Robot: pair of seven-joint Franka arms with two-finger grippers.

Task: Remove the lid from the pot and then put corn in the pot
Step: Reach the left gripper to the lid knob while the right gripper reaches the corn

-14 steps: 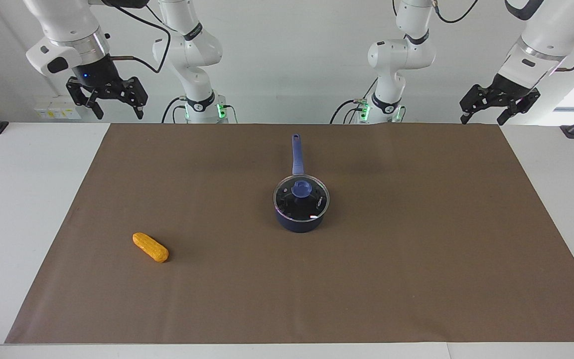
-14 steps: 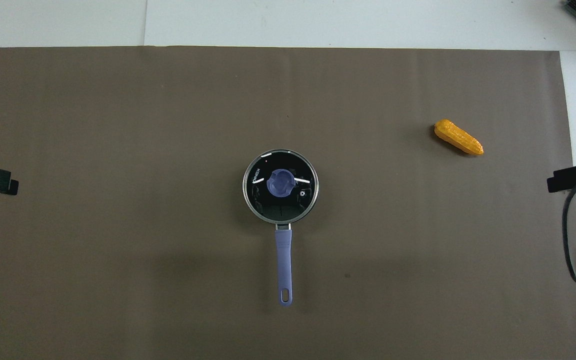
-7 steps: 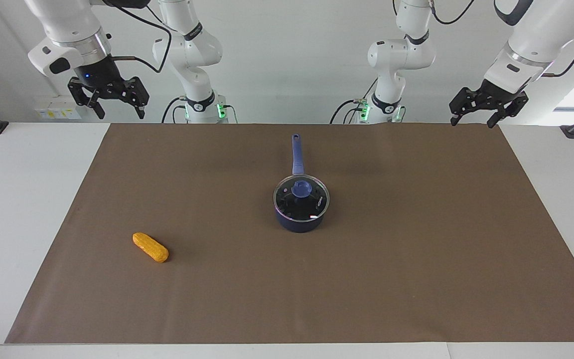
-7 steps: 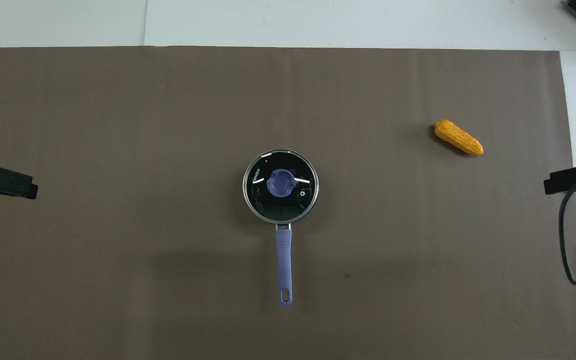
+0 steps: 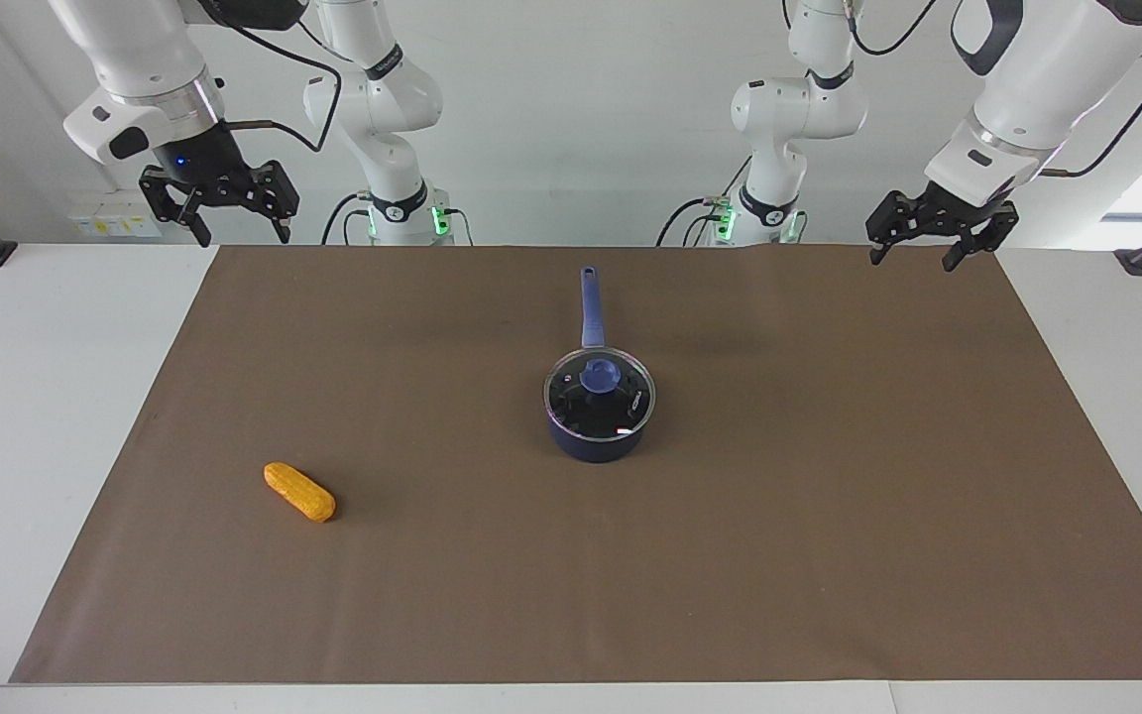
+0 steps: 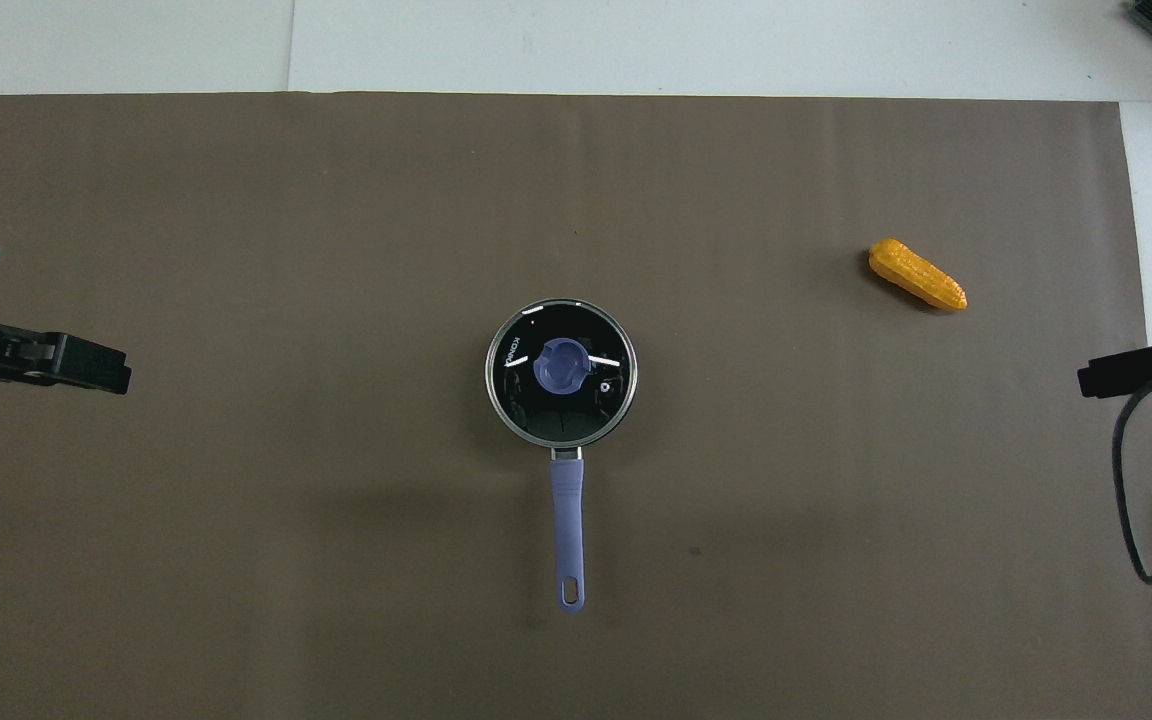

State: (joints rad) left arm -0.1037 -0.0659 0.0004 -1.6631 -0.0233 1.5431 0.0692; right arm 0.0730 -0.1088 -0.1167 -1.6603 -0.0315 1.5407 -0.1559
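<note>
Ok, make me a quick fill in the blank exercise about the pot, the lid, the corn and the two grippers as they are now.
1. The lid sits on the ____.
2. The pot's handle points toward the ____.
3. The corn lies toward the ____ arm's end of the table.
4. The left gripper and right gripper both hold ____.

Missing words: pot; robots; right; nothing

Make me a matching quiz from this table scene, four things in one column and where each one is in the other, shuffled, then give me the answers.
Things:
1. lid
2. corn
3. left gripper
4. pot

Places:
A. lying on the brown mat toward the right arm's end of the table
B. up in the air over the mat's edge
C. sitting on the pot's rim
D. mid-mat, handle pointing toward the robots

Pairs: 1-C, 2-A, 3-B, 4-D
</note>
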